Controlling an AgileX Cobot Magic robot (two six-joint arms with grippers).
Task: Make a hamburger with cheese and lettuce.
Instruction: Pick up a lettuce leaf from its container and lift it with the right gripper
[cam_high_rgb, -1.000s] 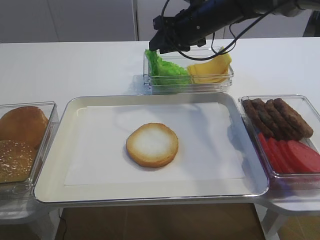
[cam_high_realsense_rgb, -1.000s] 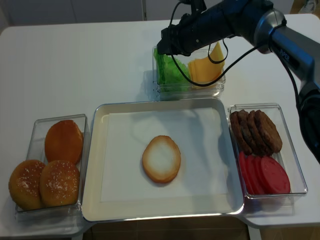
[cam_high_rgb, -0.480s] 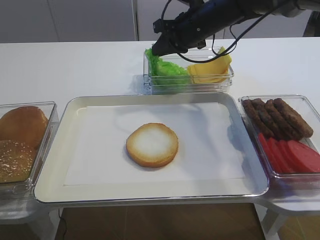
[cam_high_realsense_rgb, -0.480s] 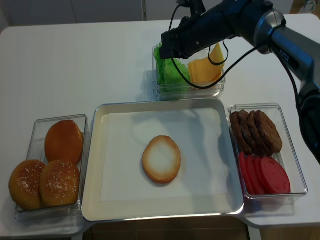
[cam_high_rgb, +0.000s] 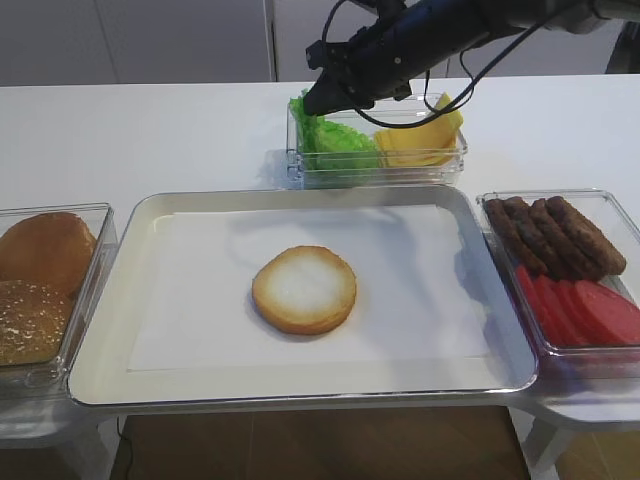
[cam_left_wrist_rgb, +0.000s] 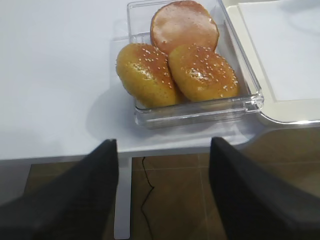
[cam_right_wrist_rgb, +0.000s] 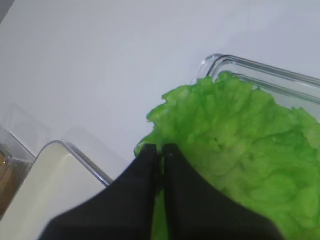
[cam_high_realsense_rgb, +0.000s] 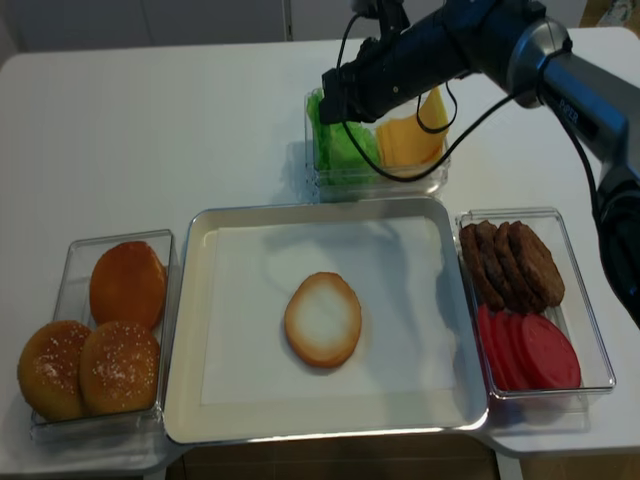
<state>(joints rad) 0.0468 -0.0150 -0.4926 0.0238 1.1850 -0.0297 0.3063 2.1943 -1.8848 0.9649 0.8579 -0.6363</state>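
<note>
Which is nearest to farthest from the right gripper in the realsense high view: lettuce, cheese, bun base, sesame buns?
1. lettuce: at the right gripper, whose jaws are pinched on its edge, rear bin.
2. cheese: same bin, right half.
3. bun base: middle of the tray.
4. sesame buns: front-left bin.

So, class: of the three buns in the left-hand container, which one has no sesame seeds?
The smooth bun at the back of the clear container; the two front buns are seeded.

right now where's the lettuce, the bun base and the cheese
lettuce (cam_right_wrist_rgb: 235, 135), right wrist view, middle of the leaf
bun base (cam_high_rgb: 304, 289), exterior high view, pale cut face
cheese (cam_high_realsense_rgb: 408, 140), realsense view, top slice
</note>
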